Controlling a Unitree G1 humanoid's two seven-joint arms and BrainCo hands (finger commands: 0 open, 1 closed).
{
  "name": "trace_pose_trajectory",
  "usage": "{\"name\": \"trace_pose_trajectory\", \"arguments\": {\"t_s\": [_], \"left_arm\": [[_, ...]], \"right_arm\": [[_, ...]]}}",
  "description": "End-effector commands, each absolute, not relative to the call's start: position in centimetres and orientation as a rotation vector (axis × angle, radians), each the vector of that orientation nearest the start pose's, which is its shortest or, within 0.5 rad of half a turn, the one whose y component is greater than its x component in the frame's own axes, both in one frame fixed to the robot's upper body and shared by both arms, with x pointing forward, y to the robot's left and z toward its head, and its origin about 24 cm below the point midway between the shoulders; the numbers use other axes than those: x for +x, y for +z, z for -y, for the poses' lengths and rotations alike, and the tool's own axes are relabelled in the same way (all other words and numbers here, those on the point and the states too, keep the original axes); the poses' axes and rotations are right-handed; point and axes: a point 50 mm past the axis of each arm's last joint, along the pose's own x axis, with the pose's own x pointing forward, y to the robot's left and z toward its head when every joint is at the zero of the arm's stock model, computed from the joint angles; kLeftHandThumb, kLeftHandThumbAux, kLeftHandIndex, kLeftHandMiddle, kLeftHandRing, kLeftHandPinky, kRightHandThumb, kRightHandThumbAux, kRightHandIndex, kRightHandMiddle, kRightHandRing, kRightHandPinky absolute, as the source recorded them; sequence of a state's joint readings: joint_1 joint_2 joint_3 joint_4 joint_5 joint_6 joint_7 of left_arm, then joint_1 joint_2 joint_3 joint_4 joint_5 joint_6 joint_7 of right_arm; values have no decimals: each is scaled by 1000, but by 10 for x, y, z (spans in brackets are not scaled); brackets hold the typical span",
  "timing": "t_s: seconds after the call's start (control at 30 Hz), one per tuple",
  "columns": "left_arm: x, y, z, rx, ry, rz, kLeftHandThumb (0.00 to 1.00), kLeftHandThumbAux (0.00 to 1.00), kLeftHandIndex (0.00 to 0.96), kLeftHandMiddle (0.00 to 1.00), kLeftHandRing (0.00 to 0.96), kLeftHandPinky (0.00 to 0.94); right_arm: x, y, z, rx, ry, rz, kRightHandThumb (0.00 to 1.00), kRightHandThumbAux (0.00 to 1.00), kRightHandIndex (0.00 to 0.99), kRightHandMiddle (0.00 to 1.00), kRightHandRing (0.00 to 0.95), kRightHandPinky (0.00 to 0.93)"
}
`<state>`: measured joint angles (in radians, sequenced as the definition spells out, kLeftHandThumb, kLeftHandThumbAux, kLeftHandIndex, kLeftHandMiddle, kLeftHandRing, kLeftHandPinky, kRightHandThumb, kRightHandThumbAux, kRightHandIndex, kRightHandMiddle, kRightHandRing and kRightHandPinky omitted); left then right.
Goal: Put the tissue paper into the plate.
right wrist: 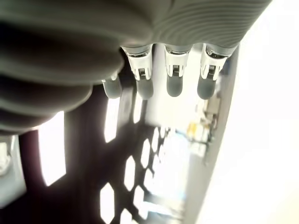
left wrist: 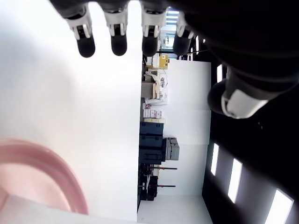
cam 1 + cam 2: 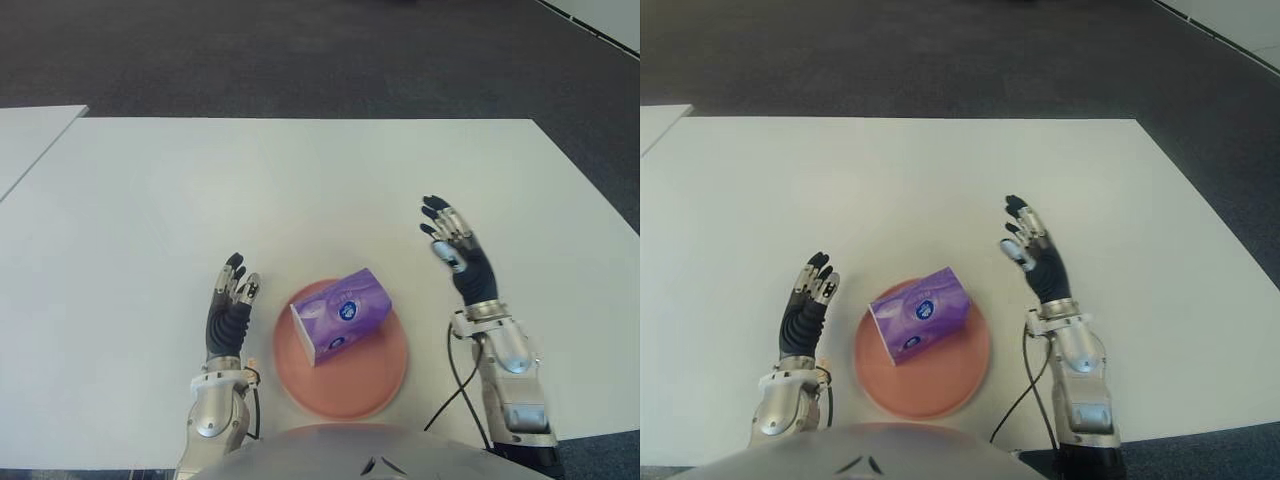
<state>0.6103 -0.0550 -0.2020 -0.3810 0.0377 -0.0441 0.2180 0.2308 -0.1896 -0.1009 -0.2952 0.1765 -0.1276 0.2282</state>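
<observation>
Tissue pack lies in the plate; left hand and right hand flank it, fingers extended.

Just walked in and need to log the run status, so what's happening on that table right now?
A humanoid robot has both hands open and holding nothing. The purple tissue paper pack already lies in the pink plate, near the robot's edge of the white table. The left hand shows just left of the plate, and the right hand is to its right, fingers extended. Neither hand touches the pack, so the placing looks done.
</observation>
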Motion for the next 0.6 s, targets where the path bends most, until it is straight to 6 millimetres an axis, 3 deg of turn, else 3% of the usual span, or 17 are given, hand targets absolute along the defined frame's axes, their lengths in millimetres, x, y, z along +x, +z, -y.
{"name": "trace_pose_trajectory", "arguments": {"t_s": [0.03, 0.1, 0.13, 0.2, 0.6], "left_arm": [[130, 21, -137, -79, 226, -175, 54, 469, 26, 0, 0, 12], [128, 21, -138, -91, 232, -180, 53, 461, 19, 0, 0, 10], [127, 21, -138, -96, 236, -183, 53, 457, 18, 0, 0, 9], [124, 21, -139, -108, 243, -189, 54, 454, 17, 0, 0, 10], [118, 18, -140, -127, 254, -181, 37, 465, 5, 0, 0, 2]], "right_arm": [[196, 59, 218, 96, 45, 115, 75, 399, 29, 0, 0, 26], [190, 54, 218, 154, 28, 109, 81, 404, 47, 7, 7, 98], [188, 52, 217, 176, 22, 108, 91, 410, 59, 14, 31, 178], [179, 45, 215, 203, 10, 95, 102, 415, 74, 24, 57, 217], [165, 31, 205, 213, 3, 43, 124, 406, 92, 48, 84, 184]]}}
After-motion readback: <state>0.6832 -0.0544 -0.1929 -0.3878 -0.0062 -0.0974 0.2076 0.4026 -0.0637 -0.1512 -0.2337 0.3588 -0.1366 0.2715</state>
